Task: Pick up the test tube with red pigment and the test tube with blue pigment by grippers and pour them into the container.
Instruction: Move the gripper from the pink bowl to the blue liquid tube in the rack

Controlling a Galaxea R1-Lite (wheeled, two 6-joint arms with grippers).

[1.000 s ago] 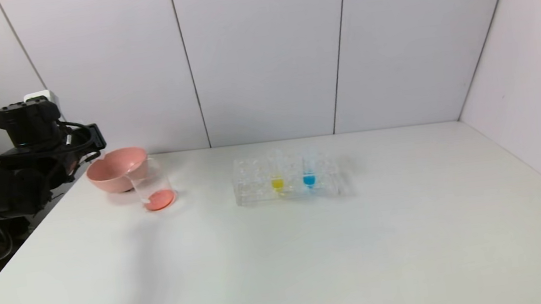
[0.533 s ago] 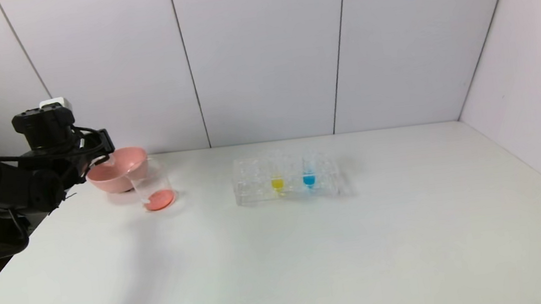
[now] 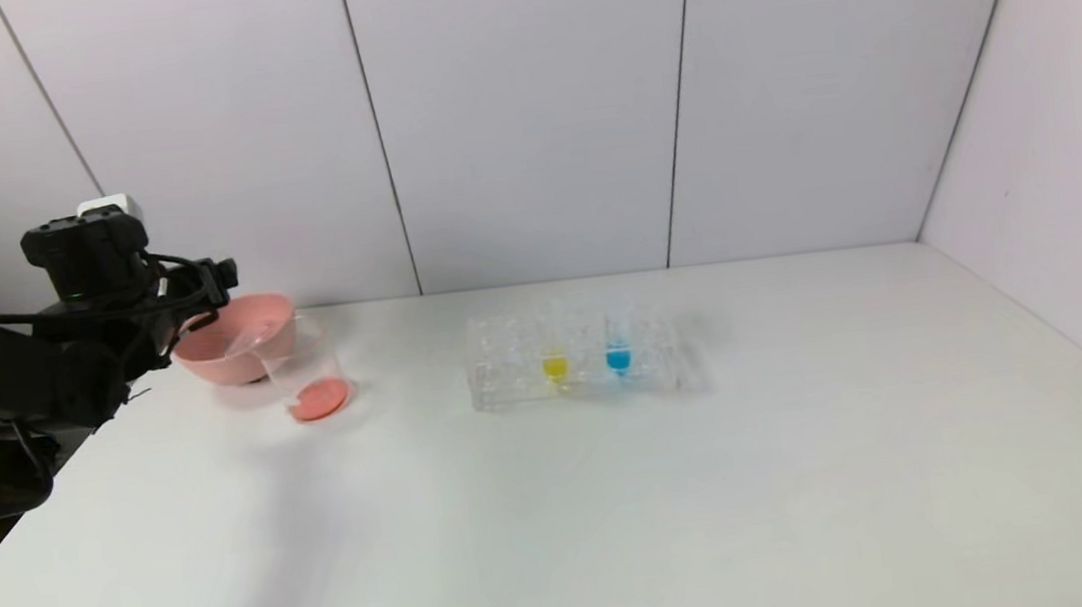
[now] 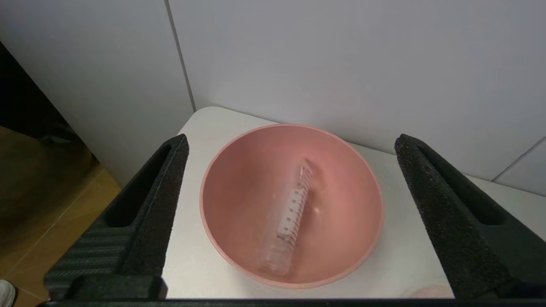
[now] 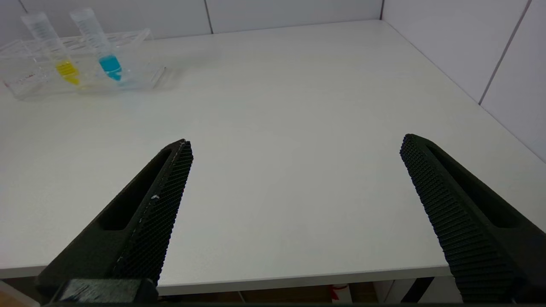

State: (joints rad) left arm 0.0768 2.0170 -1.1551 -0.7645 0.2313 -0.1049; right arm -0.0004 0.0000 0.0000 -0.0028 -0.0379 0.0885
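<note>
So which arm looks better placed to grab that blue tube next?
Probably the right. The right gripper is open over the table with the test tube with blue pigment ahead of it in the clear rack. The left gripper is open above the pink bowl, where an empty tube lies.

White table (image 3: 622,496), pink bowl (image 3: 230,361), glass beaker (image 3: 307,373), clear tube rack (image 3: 510,387)

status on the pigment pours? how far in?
Red looks done: red liquid sits in the beaker, and an emptied tube lies in the pink bowl. The left claw is open above that bowl. Left: the blue tube in the rack; right claw open, idle.
</note>
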